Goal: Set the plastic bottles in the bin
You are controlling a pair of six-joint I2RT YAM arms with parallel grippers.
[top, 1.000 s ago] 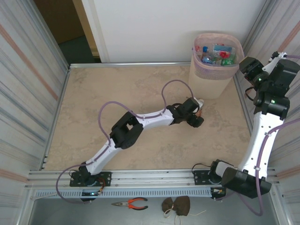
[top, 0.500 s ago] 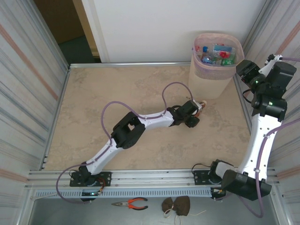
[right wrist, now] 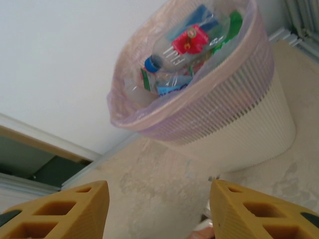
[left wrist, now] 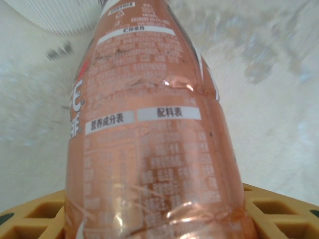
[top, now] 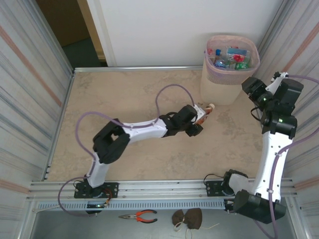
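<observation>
Left gripper (top: 199, 117) is clamped on a plastic bottle with a coppery-pink printed label (left wrist: 149, 149), and its yellow fingers (left wrist: 35, 214) show on either side of the body. The bottle sits right of the middle of the table (top: 124, 94), near the foot of the tall pale pink slatted plastic bin (top: 222, 89) in the far right corner, its pale cap pointing that way. It is not over the rim yet. A heap of bottles (right wrist: 187, 40) already lies in the liner bag.

Right gripper (right wrist: 158, 211) hangs by the right edge beside the bin, jaws parted, nothing between them.

Now the lift. The bin is tall, so I'd raise the bottle well above the rim before crossing, because a low pass would likely knock the wall. Centre it over the opening, then release. Go steady, as the long bottle may swing in the grip.
</observation>
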